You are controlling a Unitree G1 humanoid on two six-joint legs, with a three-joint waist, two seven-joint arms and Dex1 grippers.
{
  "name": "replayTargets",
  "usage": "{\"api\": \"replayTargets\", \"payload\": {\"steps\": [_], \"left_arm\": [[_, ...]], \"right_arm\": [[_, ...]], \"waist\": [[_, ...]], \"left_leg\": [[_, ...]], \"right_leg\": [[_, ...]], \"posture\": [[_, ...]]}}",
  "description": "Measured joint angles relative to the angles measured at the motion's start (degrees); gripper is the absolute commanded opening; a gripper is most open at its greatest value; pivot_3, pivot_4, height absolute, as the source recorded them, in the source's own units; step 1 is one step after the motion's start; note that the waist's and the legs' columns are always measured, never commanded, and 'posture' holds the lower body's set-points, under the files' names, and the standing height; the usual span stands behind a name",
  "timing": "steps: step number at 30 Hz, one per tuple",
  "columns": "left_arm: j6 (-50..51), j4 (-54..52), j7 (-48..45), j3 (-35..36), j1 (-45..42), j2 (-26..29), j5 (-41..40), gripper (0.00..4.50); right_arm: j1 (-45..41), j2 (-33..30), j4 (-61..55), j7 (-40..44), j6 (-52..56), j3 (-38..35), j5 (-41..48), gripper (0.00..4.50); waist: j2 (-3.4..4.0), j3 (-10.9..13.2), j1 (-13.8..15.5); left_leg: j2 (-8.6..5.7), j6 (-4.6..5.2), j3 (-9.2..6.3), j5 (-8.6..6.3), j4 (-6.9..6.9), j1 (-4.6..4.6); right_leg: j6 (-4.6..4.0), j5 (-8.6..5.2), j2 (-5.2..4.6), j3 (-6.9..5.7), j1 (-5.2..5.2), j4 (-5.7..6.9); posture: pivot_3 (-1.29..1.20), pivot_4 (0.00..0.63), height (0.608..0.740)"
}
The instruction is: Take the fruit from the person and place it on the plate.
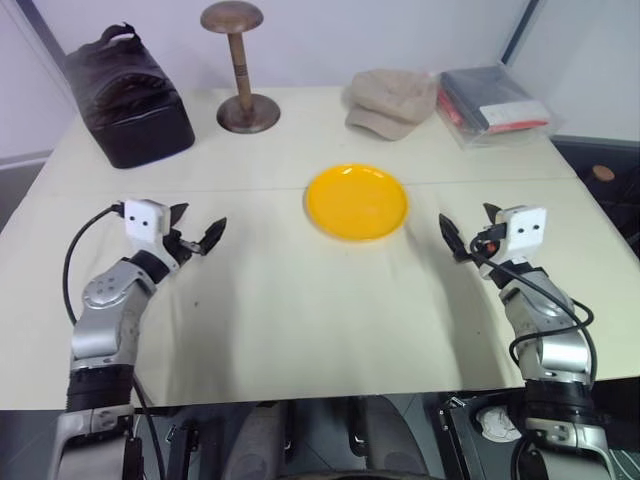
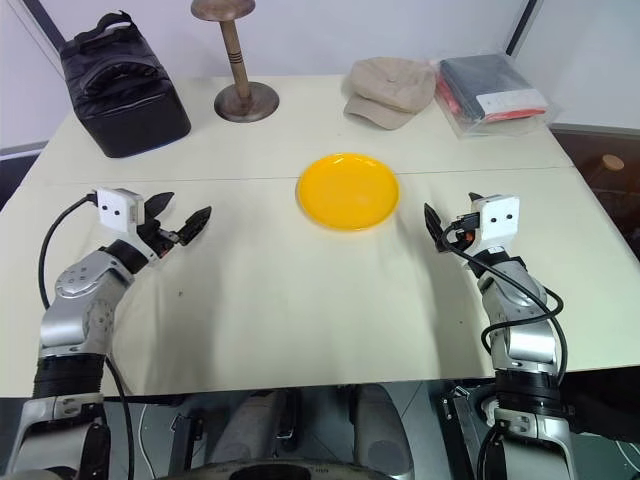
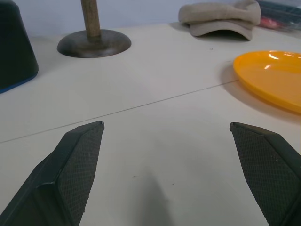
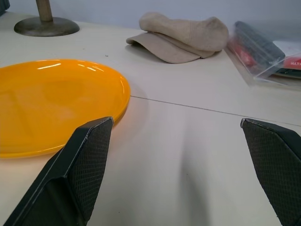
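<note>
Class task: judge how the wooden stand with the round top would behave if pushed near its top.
The wooden stand looks rigid, being turned wood. Its thin stem carries a broad top, so a high push would probably tip it. Its wide base may resist gentle nudges.

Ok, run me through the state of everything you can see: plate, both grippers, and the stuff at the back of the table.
plate: empty, flat on the table between the grippers
left gripper: open, holding nothing
right gripper: open, holding nothing
beige cap: lying on the table behind the plate
wooden stand: upright, nothing on it
black bag: closed, at the far left
clear pouch: lying flat, far right
</note>
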Motion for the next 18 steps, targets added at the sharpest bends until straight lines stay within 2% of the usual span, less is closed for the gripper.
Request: {"api": "replayTargets", "payload": {"steps": [18], "left_arm": [[-0.2,-0.2,1.7,0.1,-0.6,-0.9,0.2,4.50]], "right_arm": [[-2.8,0.0,1.8,0.1,0.0,0.1,-0.1,4.44]], "waist": [[0.00,0.0,0.0]], "left_leg": [[0.00,0.00,0.00,0.00,0.02,0.00]], "right_leg": [[0.00,0.00,0.02,0.00,0.01,0.01]], "posture": [[0.00,0.150,0.740]]}}
